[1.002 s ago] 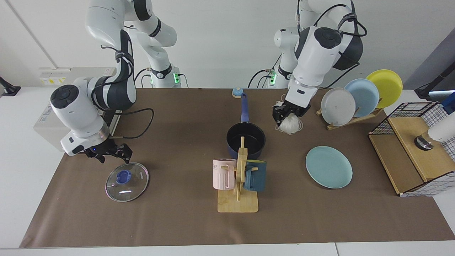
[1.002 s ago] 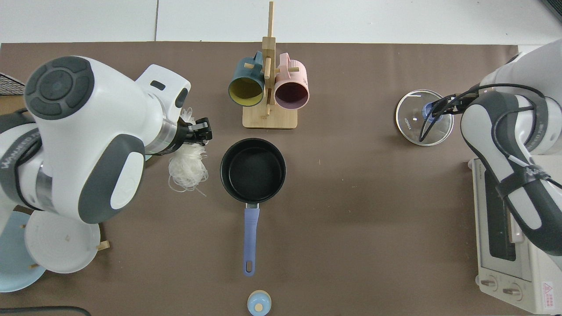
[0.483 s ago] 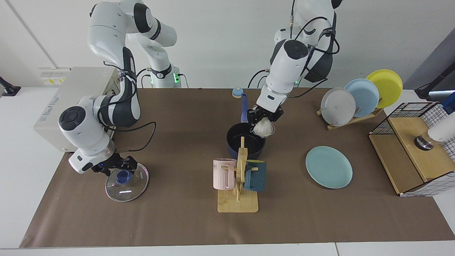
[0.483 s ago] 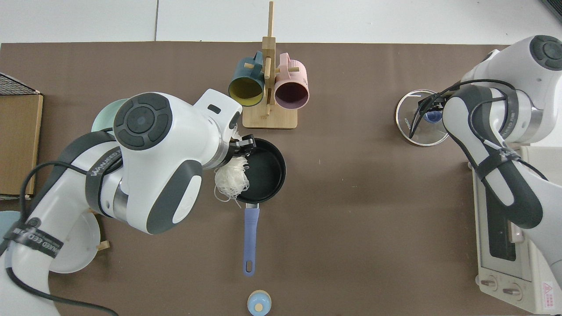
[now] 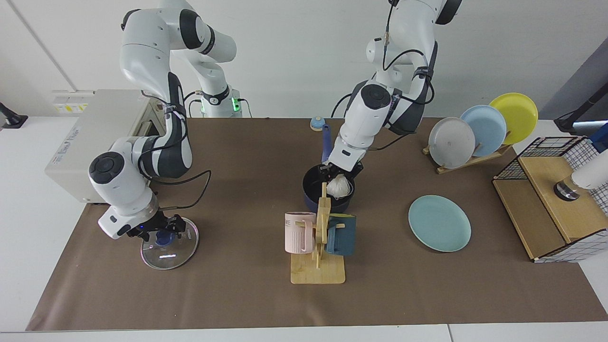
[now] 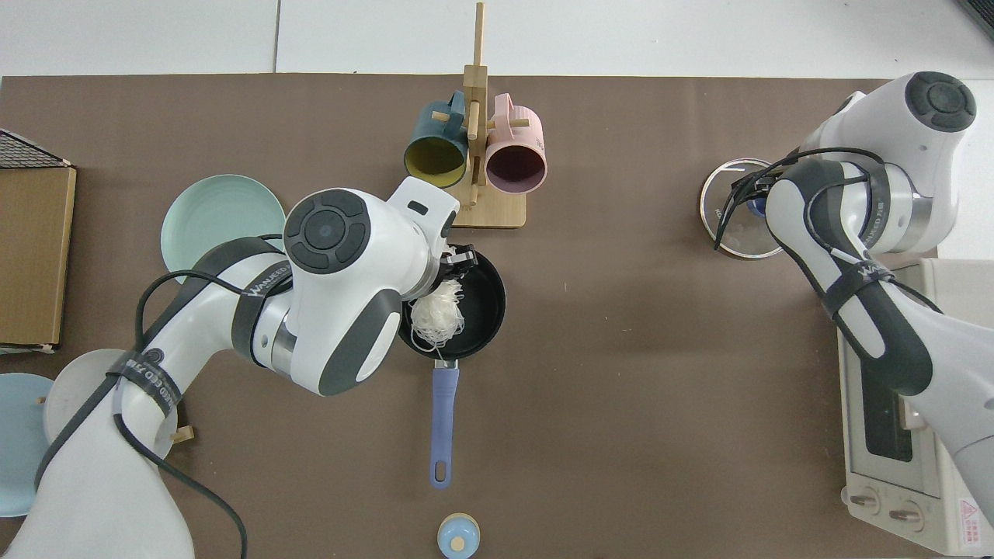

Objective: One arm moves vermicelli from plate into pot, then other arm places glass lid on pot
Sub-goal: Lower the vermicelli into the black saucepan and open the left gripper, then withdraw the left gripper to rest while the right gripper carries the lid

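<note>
You see a brown mat under white walls, bare toward its near edge, left gripper clamped on the vermicelli inside the pot, right gripper at the glass lid, its grip unclear, plate at right.
</note>
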Robot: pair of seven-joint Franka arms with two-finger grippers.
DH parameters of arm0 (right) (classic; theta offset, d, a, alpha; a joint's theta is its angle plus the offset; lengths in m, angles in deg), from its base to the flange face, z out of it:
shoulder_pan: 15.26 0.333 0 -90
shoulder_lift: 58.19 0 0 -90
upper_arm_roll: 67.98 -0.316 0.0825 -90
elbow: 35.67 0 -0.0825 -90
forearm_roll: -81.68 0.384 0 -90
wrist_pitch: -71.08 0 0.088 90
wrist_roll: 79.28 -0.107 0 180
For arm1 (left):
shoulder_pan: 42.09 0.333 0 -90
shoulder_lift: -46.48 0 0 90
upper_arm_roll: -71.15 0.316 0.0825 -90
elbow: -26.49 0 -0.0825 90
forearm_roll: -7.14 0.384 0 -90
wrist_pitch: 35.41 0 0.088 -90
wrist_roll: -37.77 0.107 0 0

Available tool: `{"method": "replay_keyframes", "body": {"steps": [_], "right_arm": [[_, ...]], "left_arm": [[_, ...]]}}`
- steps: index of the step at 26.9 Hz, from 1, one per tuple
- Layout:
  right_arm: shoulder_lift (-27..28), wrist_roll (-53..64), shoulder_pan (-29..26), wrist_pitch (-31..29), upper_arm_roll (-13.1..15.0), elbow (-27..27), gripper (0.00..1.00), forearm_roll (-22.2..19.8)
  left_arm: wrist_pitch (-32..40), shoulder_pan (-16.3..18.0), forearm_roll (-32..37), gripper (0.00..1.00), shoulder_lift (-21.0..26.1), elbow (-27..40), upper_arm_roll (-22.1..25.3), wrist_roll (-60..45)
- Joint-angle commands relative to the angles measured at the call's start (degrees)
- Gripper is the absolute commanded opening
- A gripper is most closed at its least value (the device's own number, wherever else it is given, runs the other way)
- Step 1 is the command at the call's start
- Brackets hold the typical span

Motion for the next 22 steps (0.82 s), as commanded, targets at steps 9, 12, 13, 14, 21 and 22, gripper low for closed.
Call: {"method": "replay_keyframes", "body": {"steps": [9, 12, 13, 14, 21, 22], "right_arm": [[1.91, 0.68, -0.42, -2.51, -0.26, 0.53, 0.99, -0.24], [1.91, -0.28, -0.33, -3.04, -0.26, -0.52, 0.99, -0.07], [1.91, -0.37, -0.33, -3.47, -0.26, -1.05, 0.99, -0.15], [1.91, -0.46, -0.33, -3.74, -0.26, -1.31, 0.99, -0.15], [1.82, -1.08, -0.16, -3.48, -0.26, -1.76, 0.82, -0.33], [1.91, -0.99, -0.16, -3.48, -0.26, -1.76, 0.76, -0.33]], "left_arm": [[-6.98, -2.12, 7.73, 0.0, 3.24, 3.8, 0.0, -6.56], [-7.96, -1.85, 7.82, 0.0, 3.6, 3.89, 0.18, -6.74], [-7.88, -1.76, 8.08, 0.02, 3.77, 3.89, 0.18, -6.47], [-7.88, -1.76, 8.52, 0.17, 3.77, 3.89, 0.18, -6.39], [-7.53, -1.76, 9.58, 1.0, 4.04, 3.36, 0.53, -6.74], [-7.18, -1.76, 9.58, 1.0, 3.95, 3.1, 0.62, -6.65]]}}
